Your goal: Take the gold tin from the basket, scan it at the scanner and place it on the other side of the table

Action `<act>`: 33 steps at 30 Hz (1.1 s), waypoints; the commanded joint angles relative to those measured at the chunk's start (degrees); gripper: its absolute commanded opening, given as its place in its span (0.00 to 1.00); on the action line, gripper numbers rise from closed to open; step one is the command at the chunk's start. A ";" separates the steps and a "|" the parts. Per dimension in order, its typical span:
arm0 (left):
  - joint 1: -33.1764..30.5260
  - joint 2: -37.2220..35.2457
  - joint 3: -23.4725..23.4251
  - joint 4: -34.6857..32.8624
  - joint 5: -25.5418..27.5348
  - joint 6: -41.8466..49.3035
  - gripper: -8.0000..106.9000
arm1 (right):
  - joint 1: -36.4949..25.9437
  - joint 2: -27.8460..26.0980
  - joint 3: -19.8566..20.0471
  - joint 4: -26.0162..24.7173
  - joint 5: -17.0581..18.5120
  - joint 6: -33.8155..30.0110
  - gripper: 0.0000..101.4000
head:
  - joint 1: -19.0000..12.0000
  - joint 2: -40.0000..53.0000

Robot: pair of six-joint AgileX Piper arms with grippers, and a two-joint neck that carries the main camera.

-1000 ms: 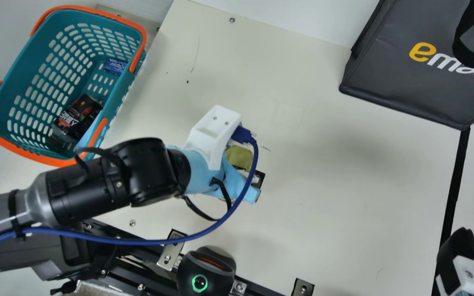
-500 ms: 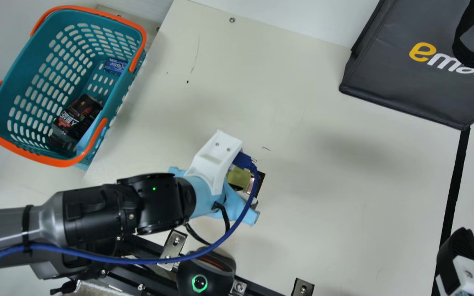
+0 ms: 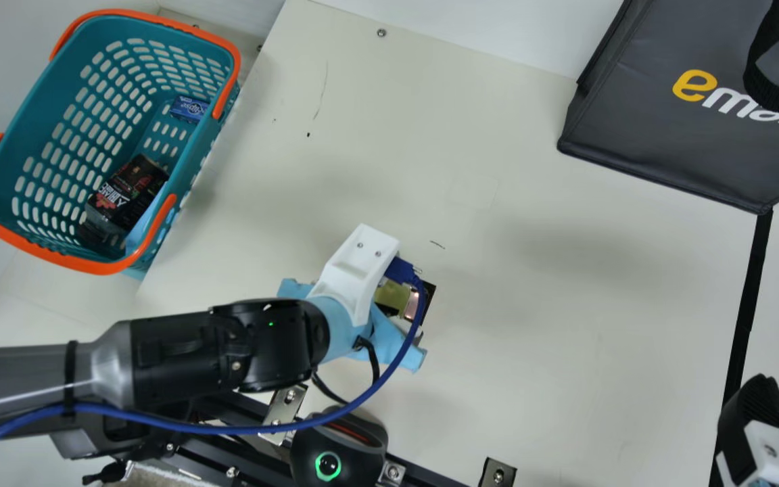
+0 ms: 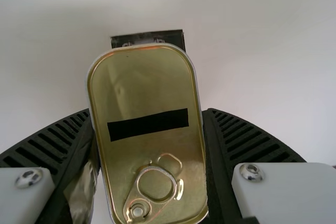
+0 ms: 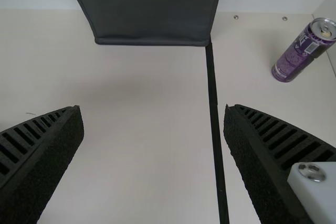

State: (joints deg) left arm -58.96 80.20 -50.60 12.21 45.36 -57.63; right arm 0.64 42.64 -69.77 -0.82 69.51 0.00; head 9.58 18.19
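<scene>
Gold metal, the round-cornered, ring-pull tin (image 4: 131,87) sat clamped in your black, ribbed left pincer (image 3: 399,306) over the cream table (image 3: 565,352), near the black, green-lit scanner (image 3: 356,446). Farther out stood the teal, orange-rimmed basket (image 3: 229,55); your right pincer (image 3: 758,409) had its fingers apart.

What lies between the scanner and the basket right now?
Between scanner and basket lies mostly the left arm, with some table showing beside it, in the main view. Its pincer holds the tin.
</scene>
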 commanded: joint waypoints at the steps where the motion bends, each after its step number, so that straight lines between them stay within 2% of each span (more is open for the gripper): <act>1: 0.81 1.15 0.13 0.72 -1.50 0.36 0.00 | 0.00 0.00 0.00 0.00 0.00 0.00 0.94 | -1.66 0.23; 14: 4.05 7.87 0.18 5.31 -9.90 -0.07 0.00 | 0.00 0.00 0.00 0.00 -0.05 0.00 0.94 | -1.66 0.23; 24: 3.82 10.58 1.01 10.34 -13.25 -4.41 0.00 | 0.00 0.00 0.00 0.00 -0.05 0.00 0.94 | -1.66 0.23; 33: 3.23 11.47 1.26 11.34 -13.75 -5.44 0.26 | 0.00 0.00 0.00 0.00 -0.05 0.00 0.94 | -1.66 0.23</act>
State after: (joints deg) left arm -55.63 91.59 -49.42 23.56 31.52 -63.02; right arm 0.64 42.64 -69.77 -0.82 69.46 0.00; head 9.58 18.19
